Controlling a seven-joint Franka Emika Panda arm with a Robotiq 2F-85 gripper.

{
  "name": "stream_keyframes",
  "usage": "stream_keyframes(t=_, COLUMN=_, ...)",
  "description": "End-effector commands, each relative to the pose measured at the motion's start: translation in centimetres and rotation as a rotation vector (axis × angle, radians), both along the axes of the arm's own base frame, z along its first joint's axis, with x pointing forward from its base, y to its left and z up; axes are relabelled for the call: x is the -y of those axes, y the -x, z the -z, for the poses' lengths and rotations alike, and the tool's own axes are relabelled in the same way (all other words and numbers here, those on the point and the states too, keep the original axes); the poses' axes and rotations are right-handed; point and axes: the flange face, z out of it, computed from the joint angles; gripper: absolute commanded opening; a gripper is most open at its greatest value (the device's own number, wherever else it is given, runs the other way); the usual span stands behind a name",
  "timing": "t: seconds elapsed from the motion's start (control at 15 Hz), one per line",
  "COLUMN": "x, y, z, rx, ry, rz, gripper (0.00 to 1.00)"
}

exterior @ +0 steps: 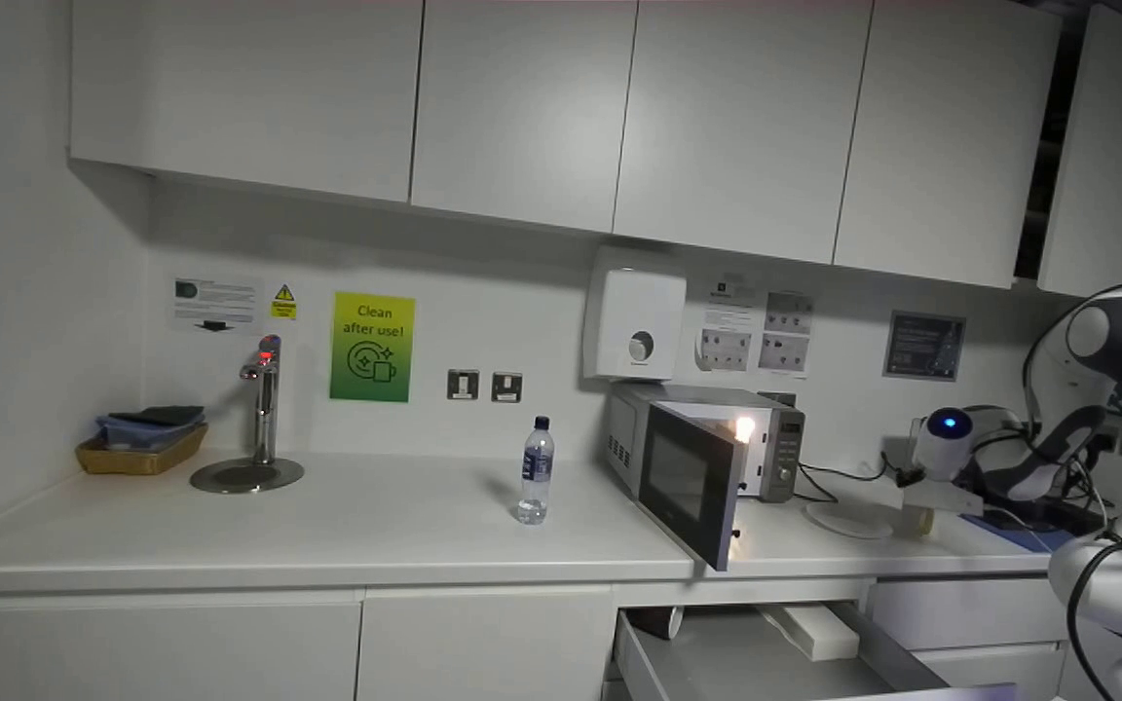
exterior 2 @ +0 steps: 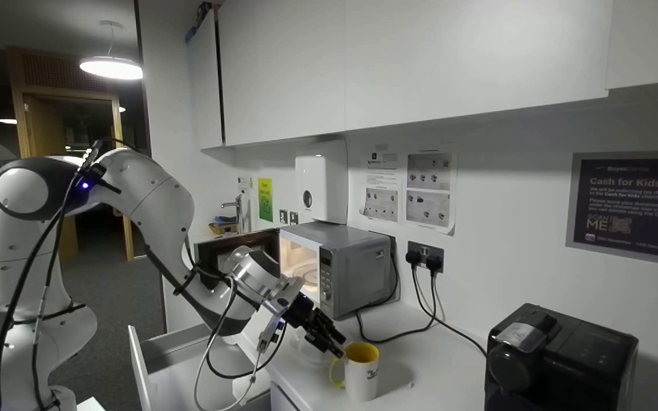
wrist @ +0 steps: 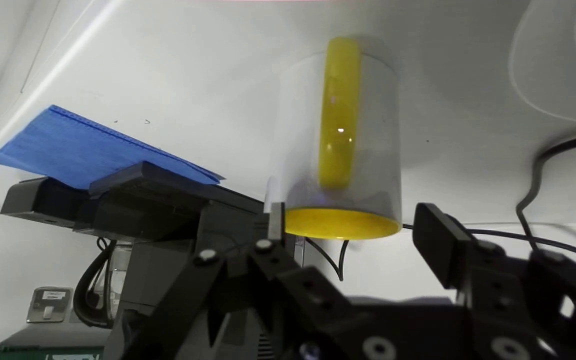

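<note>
Gripper [wrist: 352, 231] stands spread wide near the yellow-lined rim of a white mug [wrist: 338, 142], contact unclear.

counter [exterior: 405, 526]: white, long, running left to right
tray [exterior: 132, 463]: tan, in the far left corner
tap [exterior: 267, 409]: shiny, on a round metal base [exterior: 230, 479], right of the tray
bottle [exterior: 535, 477]: clear, dark-capped, upright, well apart from the tap
microwave [exterior 2: 357, 277]: grey, right of the bottle, its open door [exterior: 686, 477] reaching toward the near edge
dish [exterior: 848, 521]: pale, round, flat, right of the microwave
mug [exterior 2: 361, 375]: white, yellow inside and handle [wrist: 339, 120], upright, right of the dish
cables [wrist: 537, 175]: black, far side, right of the microwave
coffee machine [exterior 2: 563, 365]: black, right of the mug
blue sheet [wrist: 98, 150]: flat, by the near edge
</note>
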Motion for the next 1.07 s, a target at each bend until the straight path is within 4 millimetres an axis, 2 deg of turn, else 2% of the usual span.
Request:
stream_keyframes(t=0.0, x=0.0, y=0.3, z=-1.3, rx=0.022, ry=-0.010, rz=-0.034, gripper=0.99)
stream_keyframes(t=0.67, x=-6.6, y=2.9, z=-2.1, rx=-0.033, ry=-0.168, rz=-0.222, gripper=1.00)
stream_keyframes(t=1.0, x=-9.8, y=2.8, z=-1.9, rx=-0.137, ry=-0.150, rz=-0.333, gripper=1.00)
